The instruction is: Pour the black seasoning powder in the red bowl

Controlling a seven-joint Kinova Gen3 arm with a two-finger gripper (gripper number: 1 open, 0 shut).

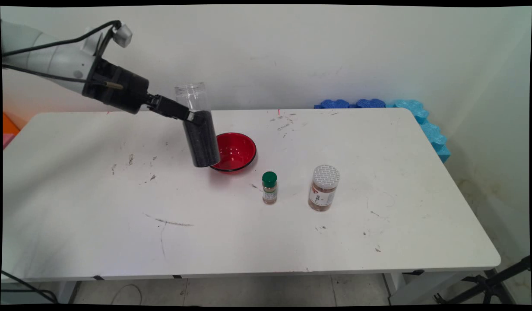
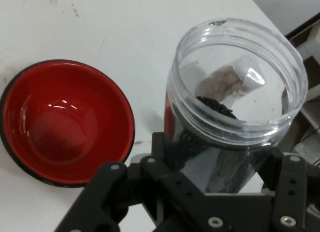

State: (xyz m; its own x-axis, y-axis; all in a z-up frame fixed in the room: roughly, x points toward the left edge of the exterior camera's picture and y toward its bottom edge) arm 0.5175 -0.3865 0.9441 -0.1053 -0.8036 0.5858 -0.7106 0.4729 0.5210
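Hidden and cut-off parts

The jar (image 1: pixel 200 129) hides the bowl's (image 1: pixel 235 151) left rim in the main view; both bottle (image 1: pixel 269 188) labels are too small to read; the hand view crops the gripper's (image 2: pixel 220 167) linkage.

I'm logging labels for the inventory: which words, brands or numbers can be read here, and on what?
None can be read.
Green-capped spice bottle: label too small to read.
Grey-capped spice jar: dark marks on its white label, too blurred to read.
Clear jar in the hand: no lettering visible.
Red bowl: none.
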